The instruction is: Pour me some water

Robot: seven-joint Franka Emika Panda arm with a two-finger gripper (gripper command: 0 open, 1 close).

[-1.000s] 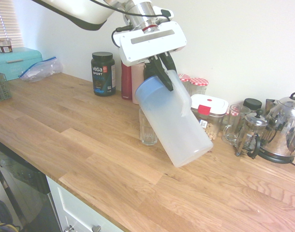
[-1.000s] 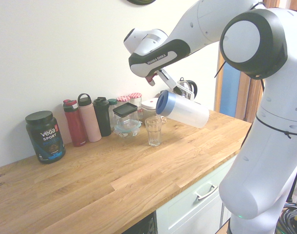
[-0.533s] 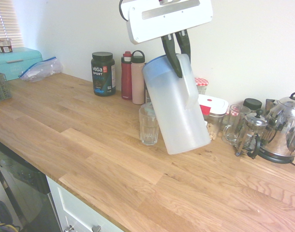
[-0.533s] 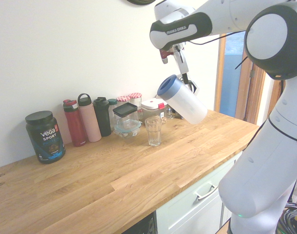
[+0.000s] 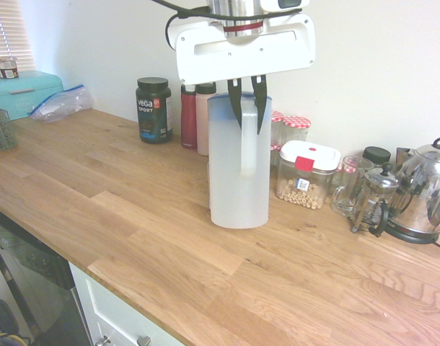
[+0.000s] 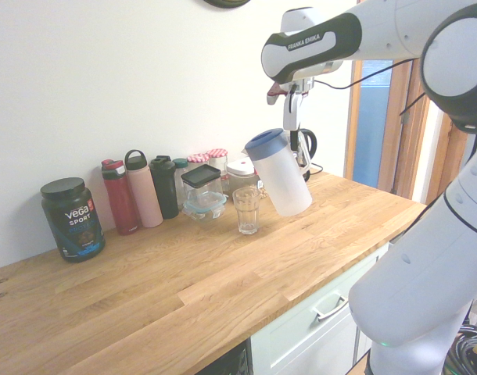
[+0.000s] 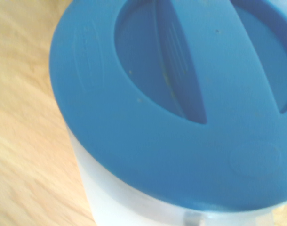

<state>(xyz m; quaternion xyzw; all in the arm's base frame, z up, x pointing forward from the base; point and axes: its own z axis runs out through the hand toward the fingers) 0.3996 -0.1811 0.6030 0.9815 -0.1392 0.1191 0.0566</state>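
Pitcher (image 5: pixel 238 162) of frosted white plastic with a blue lid (image 7: pixel 181 94) hangs from the gripper (image 5: pixel 246 101), whose two dark fingers are clamped on the handle at the pitcher's top. In the first exterior view the pitcher looks upright with its base at or just above the wooden counter (image 5: pixel 133 216); whether it touches cannot be told there. The second exterior view shows the pitcher (image 6: pixel 277 172) tilted slightly and lifted clear of the counter, its lid end leaning toward the wall.

A clear drinking glass (image 6: pixel 246 209) stands upright on the counter just left of the pitcher in the second exterior view, near but apart from it. In the first exterior view the glass is hidden behind the pitcher.

Along the wall stand a black tub (image 5: pixel 154 109) with a "vega" label, a red bottle (image 5: pixel 188 115) and a pink bottle (image 5: pixel 204 119) just beside each other. To the right of the pitcher in the first exterior view sit a clear container with a white and red lid (image 5: pixel 306 173), two jars with red checked lids (image 5: pixel 296 127), a glass mug (image 5: pixel 346 186), a French press (image 5: pixel 375 198) and a shiny kettle (image 5: pixel 425 191). At the far left lie a teal box (image 5: pixel 22 90) and a plastic bag (image 5: pixel 61 102).

The wrist view is filled by the blue lid, with the counter boards blurred beside it.
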